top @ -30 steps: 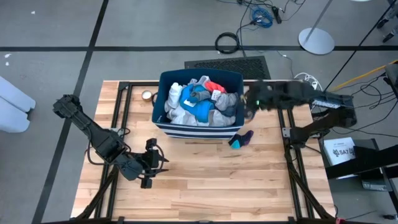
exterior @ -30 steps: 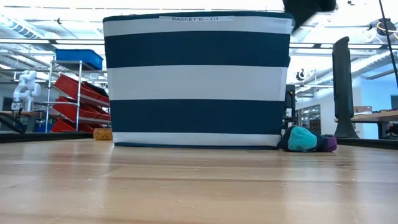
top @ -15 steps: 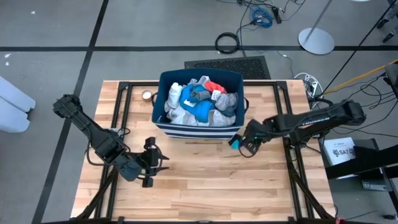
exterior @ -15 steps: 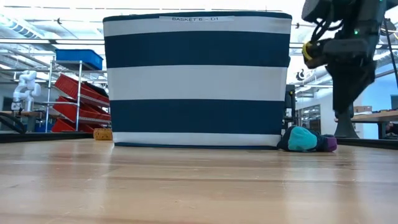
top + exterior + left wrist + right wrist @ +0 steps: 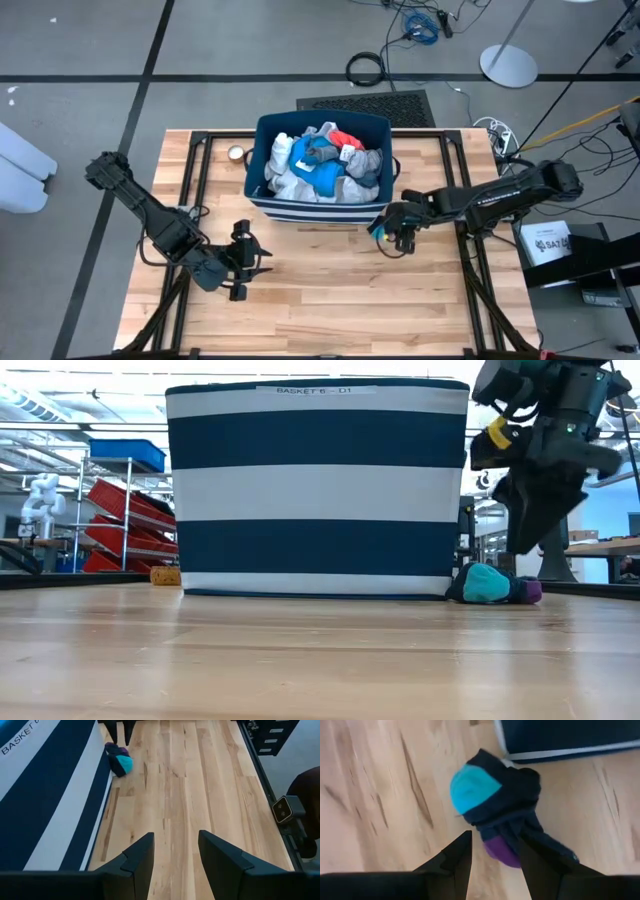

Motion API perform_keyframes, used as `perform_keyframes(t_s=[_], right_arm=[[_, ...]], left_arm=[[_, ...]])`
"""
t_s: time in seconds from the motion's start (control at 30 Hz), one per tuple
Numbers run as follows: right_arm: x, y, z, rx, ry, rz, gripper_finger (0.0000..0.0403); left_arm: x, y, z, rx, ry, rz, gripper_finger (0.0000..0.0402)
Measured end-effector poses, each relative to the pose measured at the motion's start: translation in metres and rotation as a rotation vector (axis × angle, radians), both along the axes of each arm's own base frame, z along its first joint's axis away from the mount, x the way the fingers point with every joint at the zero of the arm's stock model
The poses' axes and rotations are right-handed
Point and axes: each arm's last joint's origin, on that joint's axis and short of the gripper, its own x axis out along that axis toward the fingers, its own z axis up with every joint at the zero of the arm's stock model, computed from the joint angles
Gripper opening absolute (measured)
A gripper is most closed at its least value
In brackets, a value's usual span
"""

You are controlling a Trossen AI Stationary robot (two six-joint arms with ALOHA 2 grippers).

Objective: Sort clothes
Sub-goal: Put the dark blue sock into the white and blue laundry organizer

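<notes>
My left jaws (image 5: 243, 262) sit low and left of centre in the high view, apart and empty, unmoved from a second ago, with bare counter (image 5: 330, 300) ahead of them. At upper centre the striped bin (image 5: 320, 160) holds the heap of clothes (image 5: 325, 165), unchanged. Just right of the bin's lower right corner lies the small sock bundle (image 5: 380, 228), navy with teal and purple, against the bin's base. My right jaws (image 5: 398, 228) have swung down from above the bin's right side and now hover right over that bundle, apart, gripping nothing. The counter's lower half is open wood. The right rail (image 5: 470, 260) runs close beside my right arm.
</notes>
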Motion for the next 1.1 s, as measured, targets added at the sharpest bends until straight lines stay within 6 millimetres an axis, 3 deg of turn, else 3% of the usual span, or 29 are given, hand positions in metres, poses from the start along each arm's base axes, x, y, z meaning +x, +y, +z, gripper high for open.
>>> perform_keyframes(t_s=[0.3, 0.7, 0.83, 1.0, 1.1], right_arm=[[0.013, -0.002, -0.024, -0.125, 0.107, 0.101, 0.0145], [0.025, 0.002, -0.054, -0.026, 0.222, 0.149, 0.0142], [0.022, 0.003, -0.053, -0.004, 0.243, 0.152, 0.0105], [0.017, 0.003, -0.049, 0.014, 0.256, 0.155, 0.0019], [0.014, 0.004, -0.045, 0.057, 0.251, 0.125, 0.0014]], left_arm=[[0.0, 0.0, 0.0, 0.0, 0.0, 0.0, 0.0164], [0.0, 0.0, 0.0, 0.001, 0.001, -0.001, 0.0164], [0.0, 0.0, 0.0, 0.002, 0.002, -0.001, 0.0164], [0.0, 0.0, 0.0, 0.001, 0.002, -0.001, 0.0164], [0.0, 0.0, 0.0, 0.002, 0.002, -0.001, 0.0164]])
